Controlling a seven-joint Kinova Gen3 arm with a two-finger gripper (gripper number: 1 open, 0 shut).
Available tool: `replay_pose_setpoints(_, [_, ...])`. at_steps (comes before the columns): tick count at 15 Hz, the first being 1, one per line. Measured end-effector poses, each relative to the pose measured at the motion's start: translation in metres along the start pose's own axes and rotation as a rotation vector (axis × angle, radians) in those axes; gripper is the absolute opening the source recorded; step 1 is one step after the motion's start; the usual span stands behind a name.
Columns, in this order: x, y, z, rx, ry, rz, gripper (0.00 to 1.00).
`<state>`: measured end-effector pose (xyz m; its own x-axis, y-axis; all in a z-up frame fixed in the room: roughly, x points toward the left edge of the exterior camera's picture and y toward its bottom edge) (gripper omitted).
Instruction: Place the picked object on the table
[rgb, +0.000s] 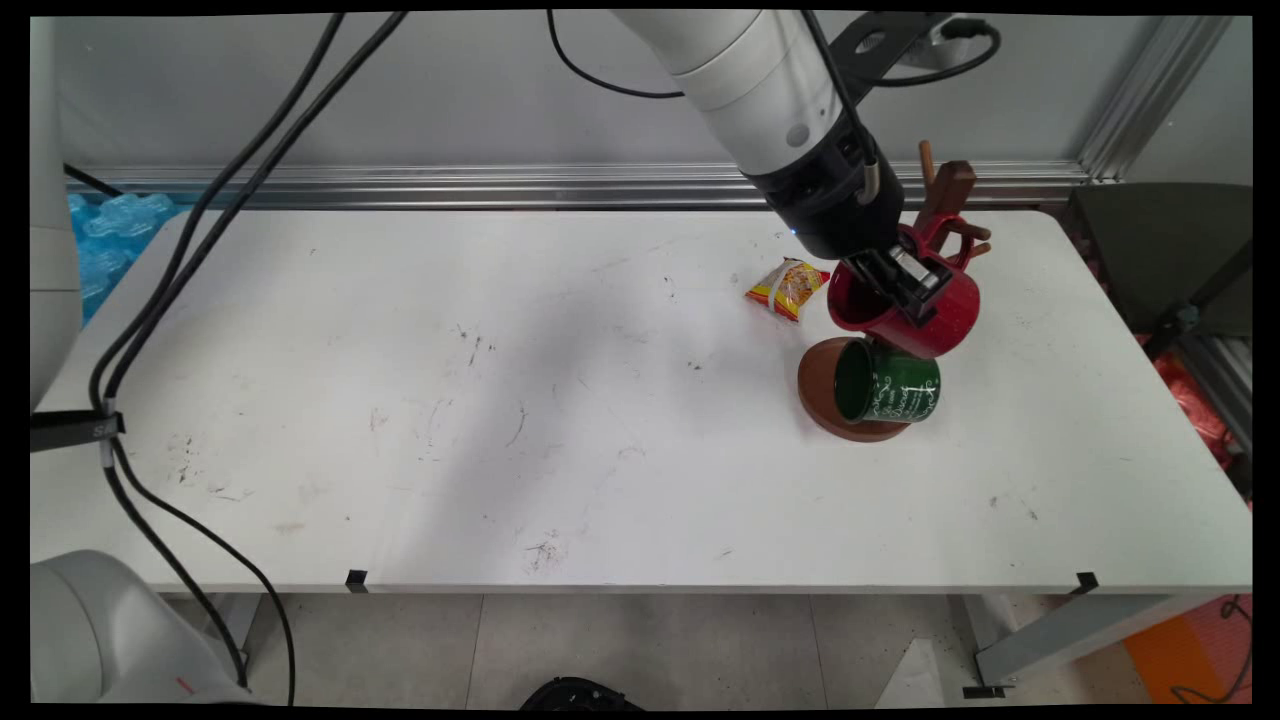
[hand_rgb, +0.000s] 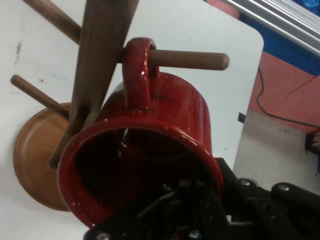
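Observation:
My gripper (rgb: 905, 285) is shut on the rim of a red speckled mug (rgb: 945, 310), one finger inside and one outside. The mug lies tilted on its side at the wooden mug tree (rgb: 950, 190), mouth toward the camera. In the hand view the red mug (hand_rgb: 165, 125) has its handle (hand_rgb: 137, 70) looped over a wooden peg (hand_rgb: 190, 60) beside the tree's post (hand_rgb: 102, 55); the gripper (hand_rgb: 200, 200) grips the lower rim. A green mug (rgb: 895, 385) hangs lower on the tree, above its round brown base (rgb: 815, 400).
A yellow and red snack packet (rgb: 787, 288) lies just left of the mugs. Black cables (rgb: 180, 280) hang over the table's left side. Blue plastic (rgb: 110, 230) sits beyond the back left corner, and a dark chair (rgb: 1170, 250) stands off the right edge.

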<state>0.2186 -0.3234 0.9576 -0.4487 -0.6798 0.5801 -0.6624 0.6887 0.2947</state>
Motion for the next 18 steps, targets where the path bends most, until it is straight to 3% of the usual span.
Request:
replay_pose_setpoints(10, [0.007, 0.025, -0.009, -0.054, 0.02, 0.002, 0.0])
replay_pose_setpoints(18, [0.003, 0.044, -0.021, -0.086, 0.006, -0.002, 0.0])
